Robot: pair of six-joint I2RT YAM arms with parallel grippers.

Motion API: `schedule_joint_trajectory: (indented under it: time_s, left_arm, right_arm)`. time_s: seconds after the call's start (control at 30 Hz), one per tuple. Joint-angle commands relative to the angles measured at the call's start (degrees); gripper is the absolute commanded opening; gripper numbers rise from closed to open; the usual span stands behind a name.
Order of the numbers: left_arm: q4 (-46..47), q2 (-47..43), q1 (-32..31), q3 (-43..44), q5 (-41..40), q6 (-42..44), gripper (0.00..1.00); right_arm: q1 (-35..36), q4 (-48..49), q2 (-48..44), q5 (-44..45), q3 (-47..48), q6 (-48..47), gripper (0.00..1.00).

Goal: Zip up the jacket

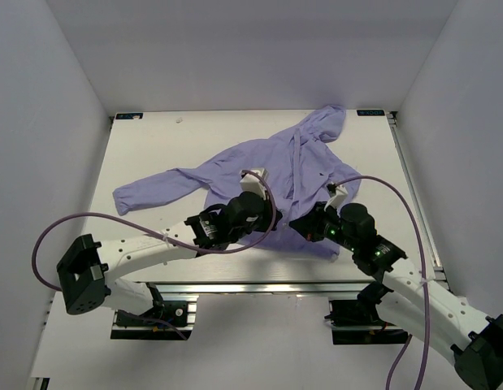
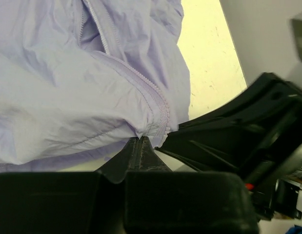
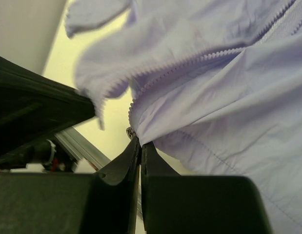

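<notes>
left tool point(image 2: 140, 141) is clenched on the jacket point(image 1: 267, 166), pinching its hem point(image 2: 68, 152) right at the bottom end of the zipper point(image 2: 150, 95). right tool point(image 3: 140, 144) is clenched too, its tips closed on the opposite edge at the hem, touching a small metal bit point(image 3: 129, 130) that may be the slider, though it is too blurred to tell. the jacket lies spread on the surface point(image 1: 170, 134), hood point(image 1: 324, 123) at the far end from the hem and the hem next to both tools. just above the hem, two rows of teeth point(image 3: 190, 61) run apart, unjoined. so i judge the task barely begun: both bottom corners are held, but the two halves are not yet mated at the hem. the whole run from hem up to the hood is left to close.
</notes>
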Motion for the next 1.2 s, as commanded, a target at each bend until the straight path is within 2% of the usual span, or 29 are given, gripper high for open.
schedule_joint_trajectory:
  time_s: [0.0, 0.2, 0.5, 1.17]
  left_arm:
    - [5.0, -0.5, -0.1, -2.2, -2.7, -3.3, 0.00]
    - [4.0, -0.9, -0.1, -3.2, -6.5, -9.0, 0.00]
    - [6.6, -1.0, -0.1, -5.6, -6.5, -13.1, 0.00]
    - [6.8, -0.3, -0.1, -5.6, -6.8, -12.6, 0.00]
  right_arm:
    - [-1.1, 6.8, -1.9, -1.2, -1.7, 4.0, 0.00]
    - [-2.2, 10.1, -5.7, 0.7, -6.2, 8.9, 0.00]
    - [-2.2, 13.4, -5.6, -1.0, -7.9, 10.3, 0.00]
    - [-2.2, 14.5, -4.6, -0.5, -7.6, 12.1, 0.00]
